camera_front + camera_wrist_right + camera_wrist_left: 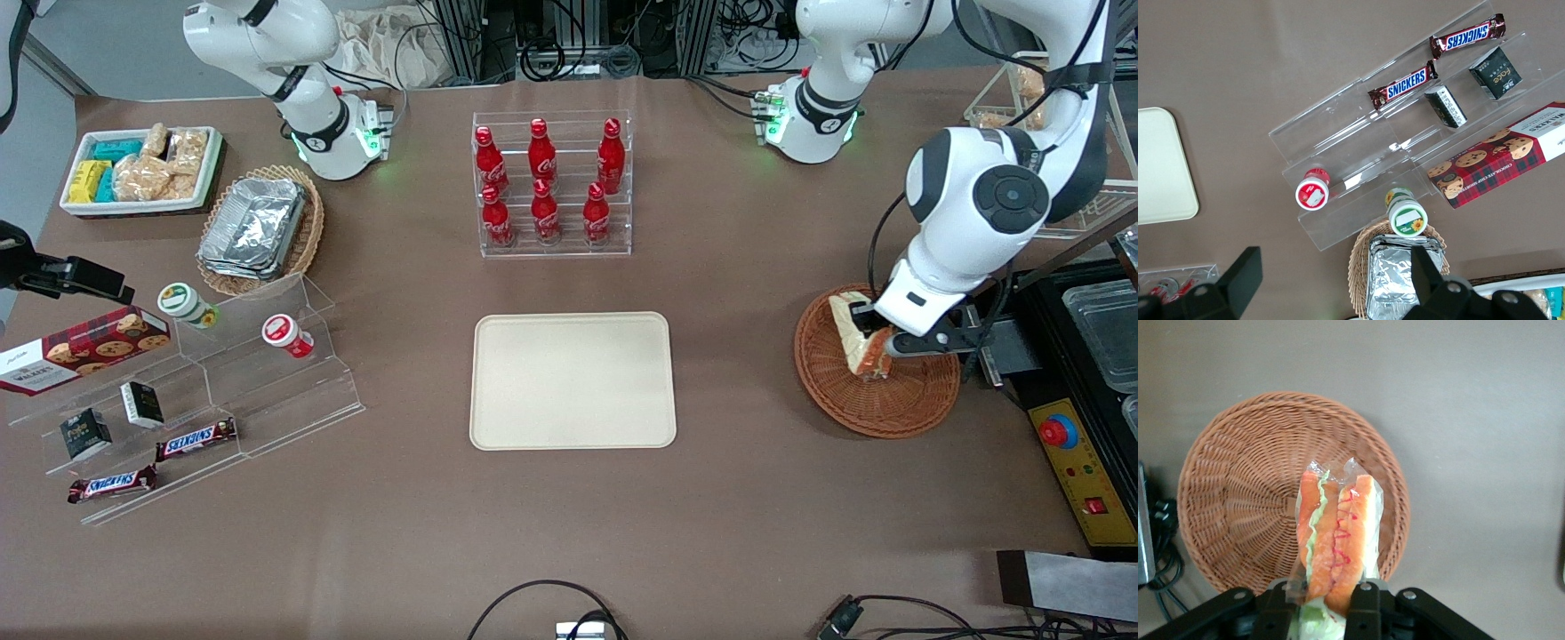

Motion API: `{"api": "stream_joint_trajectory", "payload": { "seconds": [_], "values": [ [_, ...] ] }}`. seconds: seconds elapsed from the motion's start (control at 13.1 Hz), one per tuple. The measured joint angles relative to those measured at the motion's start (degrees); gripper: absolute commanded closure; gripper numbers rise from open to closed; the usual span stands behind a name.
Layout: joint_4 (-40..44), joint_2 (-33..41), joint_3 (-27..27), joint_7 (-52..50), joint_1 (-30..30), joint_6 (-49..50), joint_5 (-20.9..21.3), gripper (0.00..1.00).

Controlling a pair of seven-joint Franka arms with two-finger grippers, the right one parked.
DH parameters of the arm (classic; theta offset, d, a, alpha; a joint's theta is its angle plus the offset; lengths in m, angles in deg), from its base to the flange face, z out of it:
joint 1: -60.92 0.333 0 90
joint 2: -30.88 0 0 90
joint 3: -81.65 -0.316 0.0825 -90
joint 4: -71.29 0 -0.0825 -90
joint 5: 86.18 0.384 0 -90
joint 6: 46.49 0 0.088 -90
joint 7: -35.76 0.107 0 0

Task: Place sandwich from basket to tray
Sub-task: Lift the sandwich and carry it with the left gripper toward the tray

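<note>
The hand (pixel 1328 600) grips the wrapped sandwich (pixel 1335 533) just above the basket (pixel 1231 487). Keep the clamp firm, lift clear of the rim, then carry level toward the tray (pixel 573 380).

A: Where is the gripper (pixel 876 348) now?

B: Over the basket (pixel 925 400), fingers (pixel 1365 603) clamped on the sandwich (pixel 853 342), which sits above the weave.

A: What lies between the basket and the tray (pixel 573 380)?

B: Bare brown tabletop (pixel 738 391), nothing standing on it. The tray surface is bare as well.

A: Anything close by?

B: The rack of red bottles (pixel 551 182) stands farther from the front camera than the tray, with a strip of tabletop between them. A black box with a red button (pixel 1071 444) sits just beside the basket, at the working arm's end.
</note>
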Motion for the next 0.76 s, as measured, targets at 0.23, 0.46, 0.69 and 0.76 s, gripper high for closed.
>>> {"api": "stream_joint_trajectory", "payload": {
  "seconds": [0.23,0.46,0.69,0.76],
  "values": [
    [0.52,0.02,5.82,0.77,-0.09,0.43,-0.09,0.74],
    [1.11,0.00,11.35,0.71,-0.27,0.50,-0.26,0.69],
    [1.51,-0.88,15.40,-0.75,-0.30,0.59,-0.38,0.69],
    [2.26,-1.73,16.60,-2.26,-0.31,0.59,-0.41,0.69]
  ]
}}
